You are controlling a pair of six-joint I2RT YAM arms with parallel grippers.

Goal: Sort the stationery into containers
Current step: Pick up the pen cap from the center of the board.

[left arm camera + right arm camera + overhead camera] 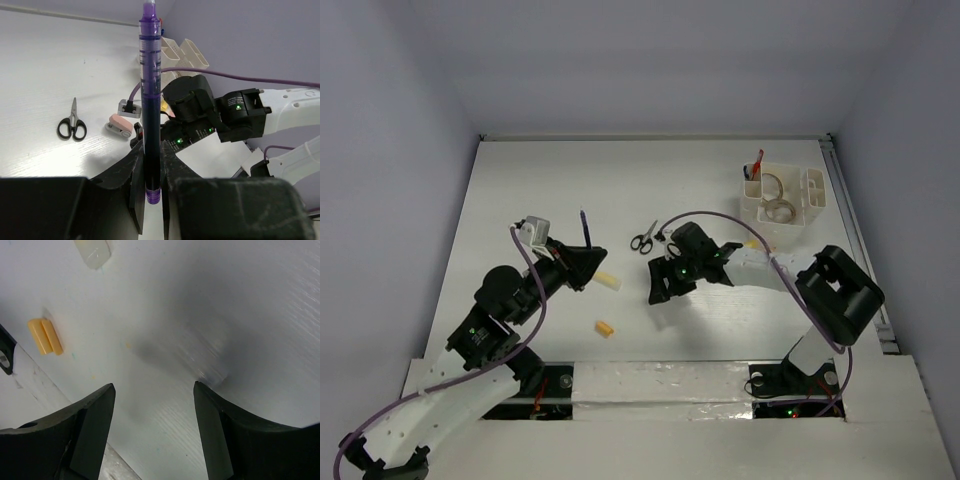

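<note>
Toward the worktop's (620, 180) centre-left, the left tool (151, 167) clamps a purple pen (150, 95) upright. The right tool (154, 385) hangs wide apart over bare surface near the scissors (643, 240). The organiser (812, 193) stands near the far-right edge. A yellow block (608, 281) and an orange block (604, 328) lie between the arms, with open room toward the far edge.

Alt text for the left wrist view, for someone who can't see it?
The left gripper clamps a purple pen upright. Beyond it, black-handled scissors and a pink eraser lie on the white table, the right arm alongside.
</note>
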